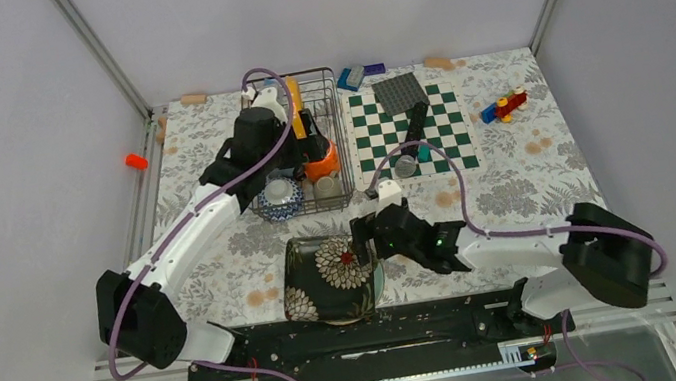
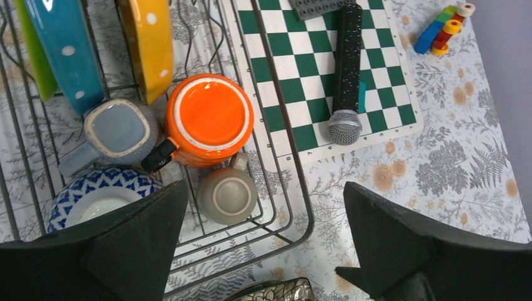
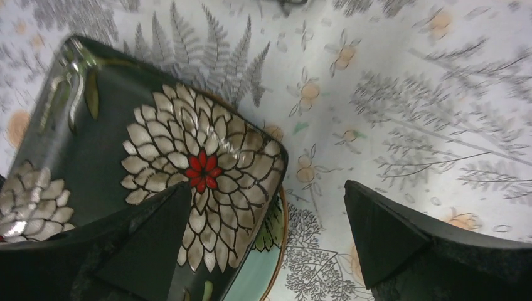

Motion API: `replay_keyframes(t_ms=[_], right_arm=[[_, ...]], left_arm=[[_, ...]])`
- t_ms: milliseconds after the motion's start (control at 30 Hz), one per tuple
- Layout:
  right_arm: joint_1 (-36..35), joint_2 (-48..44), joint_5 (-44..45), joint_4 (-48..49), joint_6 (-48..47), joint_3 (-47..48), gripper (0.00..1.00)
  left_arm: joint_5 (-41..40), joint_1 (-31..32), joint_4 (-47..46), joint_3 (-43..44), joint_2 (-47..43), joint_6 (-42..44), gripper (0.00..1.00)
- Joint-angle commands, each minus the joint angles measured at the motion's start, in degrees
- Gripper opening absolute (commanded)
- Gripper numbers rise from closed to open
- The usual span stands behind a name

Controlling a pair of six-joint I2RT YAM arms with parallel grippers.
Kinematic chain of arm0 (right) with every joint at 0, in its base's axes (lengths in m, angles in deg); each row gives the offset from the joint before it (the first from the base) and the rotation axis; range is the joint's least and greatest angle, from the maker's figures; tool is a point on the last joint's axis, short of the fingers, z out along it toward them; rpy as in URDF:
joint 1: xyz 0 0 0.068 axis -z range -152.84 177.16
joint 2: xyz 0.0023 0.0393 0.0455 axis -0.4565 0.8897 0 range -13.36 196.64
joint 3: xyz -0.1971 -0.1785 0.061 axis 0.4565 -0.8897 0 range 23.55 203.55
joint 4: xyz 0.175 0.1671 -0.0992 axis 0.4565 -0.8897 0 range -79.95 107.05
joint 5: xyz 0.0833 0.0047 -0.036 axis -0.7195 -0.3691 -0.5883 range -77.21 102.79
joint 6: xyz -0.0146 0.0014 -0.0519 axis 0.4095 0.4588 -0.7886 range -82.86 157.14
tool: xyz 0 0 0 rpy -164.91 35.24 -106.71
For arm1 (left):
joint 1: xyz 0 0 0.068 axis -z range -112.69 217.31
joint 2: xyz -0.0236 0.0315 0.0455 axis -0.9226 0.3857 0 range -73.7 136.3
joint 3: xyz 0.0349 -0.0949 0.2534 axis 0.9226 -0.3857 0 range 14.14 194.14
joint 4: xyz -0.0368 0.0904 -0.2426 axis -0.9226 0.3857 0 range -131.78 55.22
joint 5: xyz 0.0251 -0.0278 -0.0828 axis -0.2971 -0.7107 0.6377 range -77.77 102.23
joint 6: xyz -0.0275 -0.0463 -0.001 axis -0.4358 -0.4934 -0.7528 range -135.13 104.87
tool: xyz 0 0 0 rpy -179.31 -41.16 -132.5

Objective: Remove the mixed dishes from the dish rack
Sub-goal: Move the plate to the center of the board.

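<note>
Presently, a rectangular dark wire dish rack (image 1: 299,146) stands left of centre on the floral-print table (image 1: 533,171). It holds an upturned orange mug (image 2: 210,116), a small grey cup (image 2: 229,197), a blue-grey cup (image 2: 119,128) and a blue-and-white patterned bowl (image 2: 100,197). Standing on edge are a blue white-dotted plate (image 2: 66,50), a yellow white-dotted plate (image 2: 150,44) and a lime green plate (image 2: 31,44). The left end effector (image 2: 263,188) is spread above the rack's near right corner. A dark flower-patterned plate (image 1: 327,278) lies flat near centre, outside the rack. The right end effector (image 3: 266,185) is spread over its right edge.

Hand (image 2: 263,188) spread wide above dish rack (image 2: 300,179); orange mug (image 2: 210,119) probably upside-down
</note>
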Motion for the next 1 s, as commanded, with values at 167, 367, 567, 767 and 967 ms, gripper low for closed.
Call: replay_keyframes(t_ms=[167, 367, 567, 767, 967], right_arm=[[-0.3, 6.7, -4.8, -6.9, 3.4, 4.0, 0.99], [-0.3, 6.7, -0.5, -16.8, 5.7, 4.7, 0.99], [-0.3, 5.4, 6.6, -27.4, 8.2, 6.1, 0.99], [-0.3, 3.8, 7.1, -28.5, 8.1, 6.4, 0.99], [-0.3, -0.3, 3.4, -24.0, 5.8, 5.4, 0.99]], left_arm=[[4.1, -1.7, -5.1, -1.6, -1.4, 1.7, 0.99], [4.5, -2.5, -5.5, -2.4, -1.4, 1.7, 0.99], [3.4, -2.9, -4.5, -2.0, -1.3, 2.5, 0.99], [2.0, -3.1, -3.6, -1.2, -0.5, 3.4, 0.99], [1.0, -3.3, -1.7, 3.0, 3.0, 4.5, 0.99]])
